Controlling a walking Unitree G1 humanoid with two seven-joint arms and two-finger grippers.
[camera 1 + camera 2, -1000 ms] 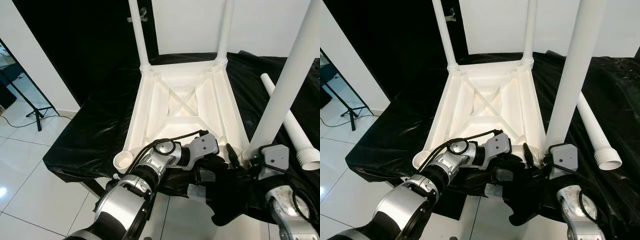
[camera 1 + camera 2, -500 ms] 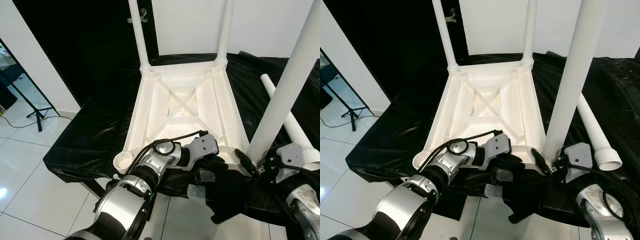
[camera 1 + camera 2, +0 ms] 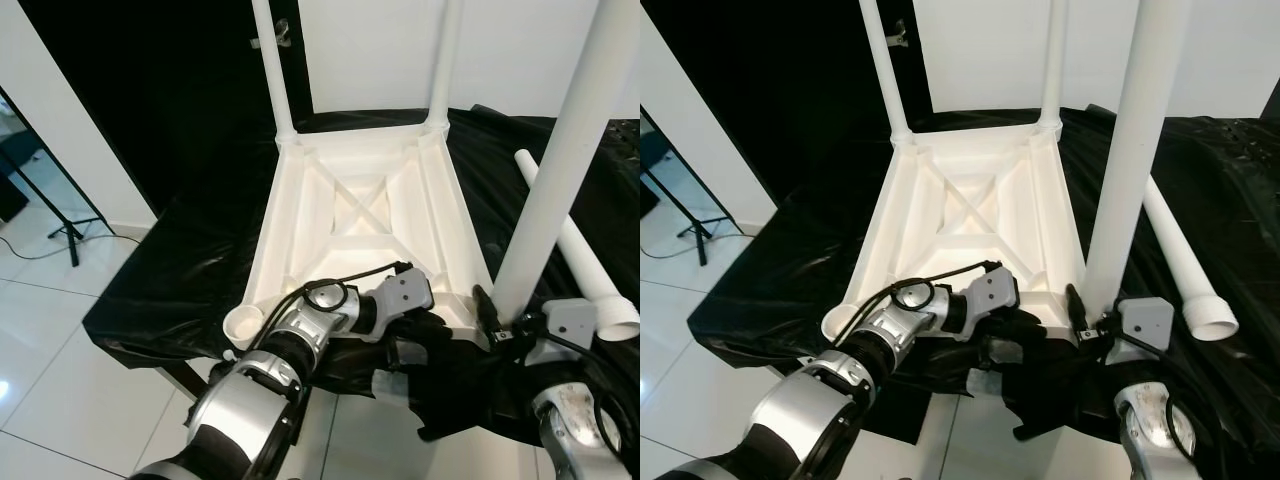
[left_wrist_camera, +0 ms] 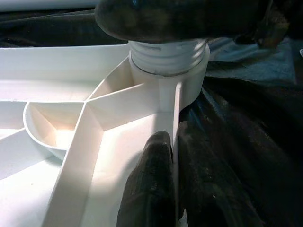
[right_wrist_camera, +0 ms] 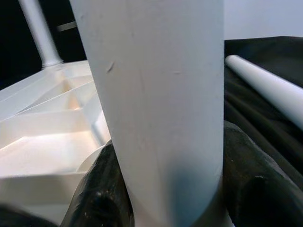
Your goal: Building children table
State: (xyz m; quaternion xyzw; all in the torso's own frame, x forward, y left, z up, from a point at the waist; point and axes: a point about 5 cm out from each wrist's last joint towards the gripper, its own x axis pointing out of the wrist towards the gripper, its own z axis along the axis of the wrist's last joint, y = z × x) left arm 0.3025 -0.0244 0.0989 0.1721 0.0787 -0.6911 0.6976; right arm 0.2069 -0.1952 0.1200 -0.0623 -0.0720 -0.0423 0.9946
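Note:
The white children's table top (image 3: 300, 230) lies upside down on a black-draped surface. Two legs (image 3: 272, 70) stand in its far corners. A third leg (image 3: 555, 160) stands in the near right socket (image 4: 168, 61). My right gripper (image 3: 505, 315) is shut on the base of that leg (image 5: 161, 109), one black finger (image 5: 99, 198) on each side. My left gripper (image 3: 430, 335) is shut on the table's near rim beside that socket, its fingers (image 4: 151, 189) pinching the rim wall. The near left socket (image 3: 241, 323) holds no leg. A loose leg (image 3: 575, 245) lies on the cloth to the right.
Black cloth (image 3: 180, 270) covers the work surface and hangs over its near edge. White tiled floor (image 3: 60, 350) lies to the left, with a black stand's feet (image 3: 70, 225) on it. A white wall and a dark door stand behind.
My right wrist has swung round the base of the near right leg, out to the right and then partly back. My left gripper has held the rim. The view shifted slightly.

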